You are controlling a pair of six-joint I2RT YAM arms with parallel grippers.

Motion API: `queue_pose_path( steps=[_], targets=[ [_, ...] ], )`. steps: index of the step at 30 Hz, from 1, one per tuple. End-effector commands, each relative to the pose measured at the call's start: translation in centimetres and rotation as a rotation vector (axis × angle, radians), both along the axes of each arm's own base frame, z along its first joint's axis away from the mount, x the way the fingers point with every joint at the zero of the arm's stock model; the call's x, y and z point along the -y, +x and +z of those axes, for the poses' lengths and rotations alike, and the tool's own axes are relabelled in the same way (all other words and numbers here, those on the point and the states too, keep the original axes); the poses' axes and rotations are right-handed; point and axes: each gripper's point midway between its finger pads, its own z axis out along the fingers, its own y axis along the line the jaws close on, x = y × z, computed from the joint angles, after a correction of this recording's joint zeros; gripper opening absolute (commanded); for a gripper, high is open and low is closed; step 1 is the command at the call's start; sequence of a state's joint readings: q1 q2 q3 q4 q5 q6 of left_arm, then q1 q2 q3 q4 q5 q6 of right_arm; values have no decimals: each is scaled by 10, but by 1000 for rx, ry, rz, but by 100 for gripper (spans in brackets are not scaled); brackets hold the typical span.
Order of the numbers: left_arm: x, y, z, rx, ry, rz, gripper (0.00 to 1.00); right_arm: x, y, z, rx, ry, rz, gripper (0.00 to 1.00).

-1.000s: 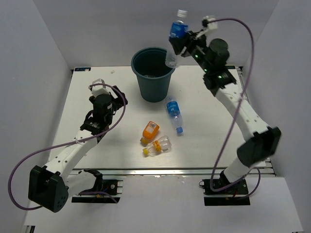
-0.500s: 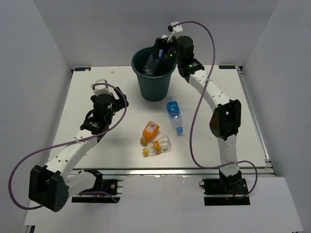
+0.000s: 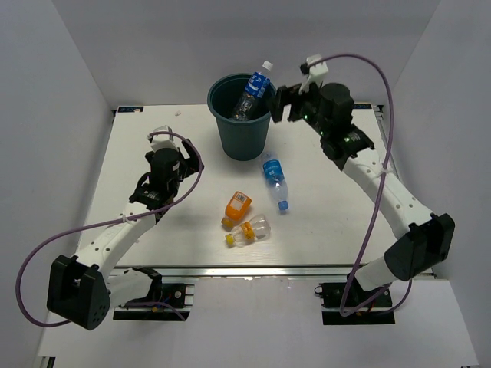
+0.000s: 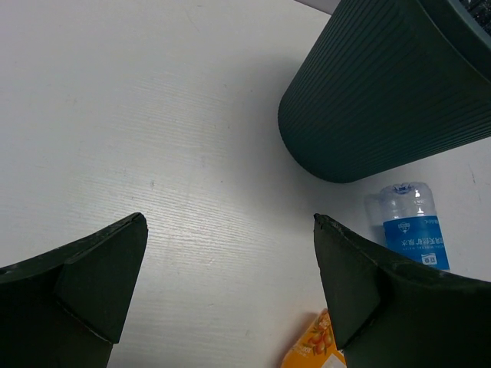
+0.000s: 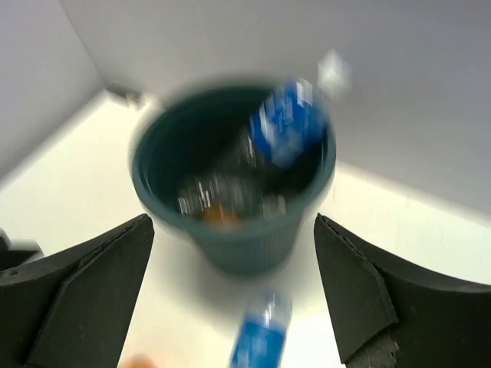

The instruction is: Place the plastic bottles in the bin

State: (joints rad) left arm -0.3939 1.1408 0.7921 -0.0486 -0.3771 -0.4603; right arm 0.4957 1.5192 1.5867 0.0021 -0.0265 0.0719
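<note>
Left gripper (image 4: 230, 226) and right gripper (image 3: 281, 103) gape empty. Ahead of the right jaws, a bottle (image 3: 253, 90) leans in the bin (image 3: 242, 142), propped against its rim.

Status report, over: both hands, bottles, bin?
Left hand open, empty, well above table. Right hand open, empty, beside bin. One blue-label bottle leaning in bin, neck above rim. Three on table: second blue-label bottle, orange bottle, yellow-capped bottle.

top view looks down; wrist views (closer) share the bin (image 4: 383, 92).
</note>
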Motion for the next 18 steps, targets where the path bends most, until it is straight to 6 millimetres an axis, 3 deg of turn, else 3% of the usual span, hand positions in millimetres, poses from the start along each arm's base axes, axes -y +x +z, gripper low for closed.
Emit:
queue_pose_path(
  steps=[1,3,5,7,8,12,13,18],
  targets=[
    [-2,4,18,34,-7,5,98,15,-8,-97,-193,-104,-66,89],
    [-2,4,17,31,-6,5,98,20,-15,-99,-214,-72,-83,89],
    [-2,4,17,31,-5,7,98,23,-33,-140,-295,-84,-59,89],
    [-2,4,17,32,-7,4,98,21,-40,-159,-338,-78,-42,89],
    [-2,4,17,33,-11,5,98,17,-46,-179,-387,-86,-14,89],
    [1,5,15,29,-18,-7,98,7,-46,-225,-519,-92,4,89],
    [1,5,16,28,-19,-6,98,5,-43,-245,-561,-104,-5,89],
    [-1,4,15,21,-13,6,98,2,-25,-287,-636,-140,-66,89]
  ],
)
